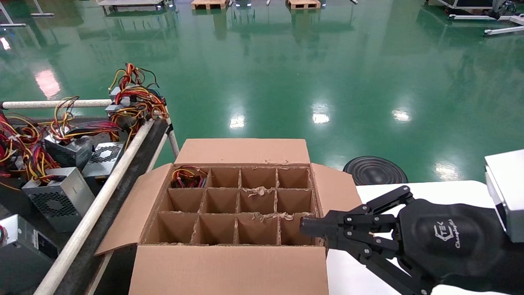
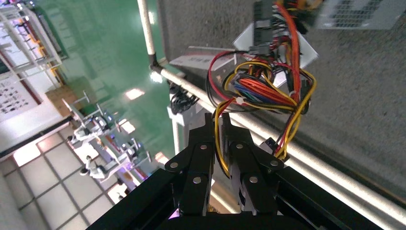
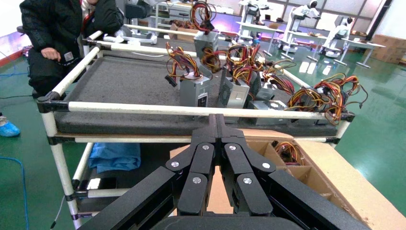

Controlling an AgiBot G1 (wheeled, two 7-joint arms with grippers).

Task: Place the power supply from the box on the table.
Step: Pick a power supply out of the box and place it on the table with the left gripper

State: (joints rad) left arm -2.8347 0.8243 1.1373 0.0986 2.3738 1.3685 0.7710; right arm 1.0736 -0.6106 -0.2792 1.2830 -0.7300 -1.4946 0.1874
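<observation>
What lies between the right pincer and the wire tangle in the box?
Head view: only empty cardboard cells of the box lie between the right pincer and the wire tangle.

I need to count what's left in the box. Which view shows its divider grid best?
The head view: it looks down into the box, showing the whole grid with wires in one far-left cell. The right wrist view catches only a corner behind the right gripper. The left wrist view shows none of it.

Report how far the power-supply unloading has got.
Done: most cells of the box look empty, and grey units sit on the table. In hand: the left gripper is shut on a yellow wire of the power supply over the table. Left: release it; wires show in one far-left cell. The right gripper waits shut by the box.
</observation>
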